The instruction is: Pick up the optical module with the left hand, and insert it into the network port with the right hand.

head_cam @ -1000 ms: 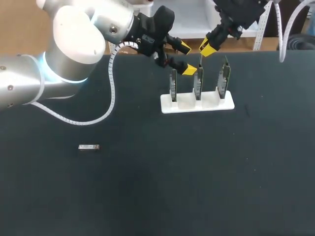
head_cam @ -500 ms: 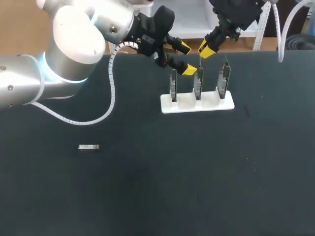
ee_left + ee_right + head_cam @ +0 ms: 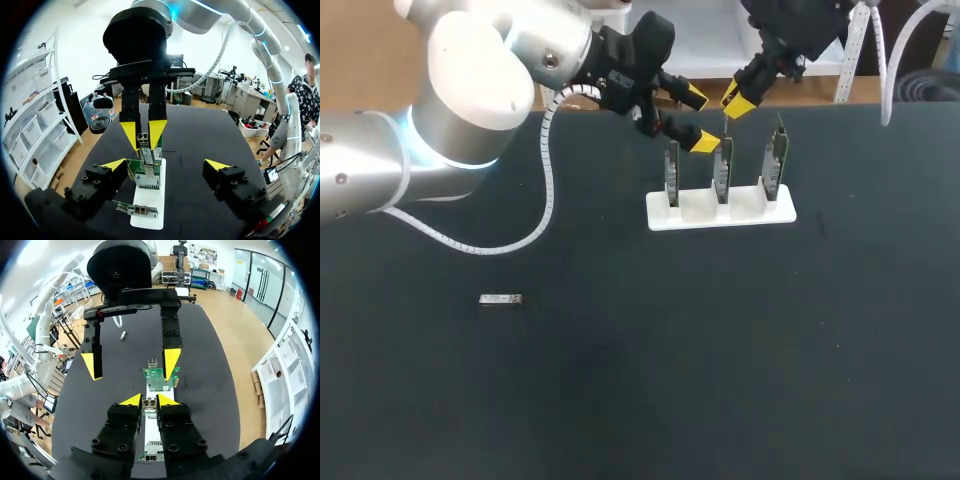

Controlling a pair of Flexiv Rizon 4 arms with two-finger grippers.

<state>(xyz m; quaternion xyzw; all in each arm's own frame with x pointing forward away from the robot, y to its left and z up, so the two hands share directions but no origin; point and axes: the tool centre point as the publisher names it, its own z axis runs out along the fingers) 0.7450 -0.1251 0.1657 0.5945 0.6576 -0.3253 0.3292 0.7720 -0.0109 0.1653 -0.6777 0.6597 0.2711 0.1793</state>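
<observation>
A white holder [image 3: 705, 215] carries three upright green boards with network ports. My right gripper [image 3: 738, 99] hangs just above the middle board [image 3: 722, 168], shut on a small metal optical module [image 3: 148, 403] that shows between its yellow tips. The left wrist view shows the same module [image 3: 144, 140] in the right gripper [image 3: 145, 131], just over the board's port [image 3: 148, 159]. My left gripper [image 3: 699, 120] is open and empty, level with the top of the left and middle boards, with no board between its spread fingers [image 3: 114, 164]. A second optical module [image 3: 501, 299] lies loose on the black table.
The loose module lies far to the left front of the holder, with bare black table [image 3: 740, 350] around it. The left arm's white cable [image 3: 542, 190] loops down onto the table beside the holder. The table's far edge runs just behind the boards.
My right gripper has shifted slightly left with the module. The left arm and the holder have not moved.
</observation>
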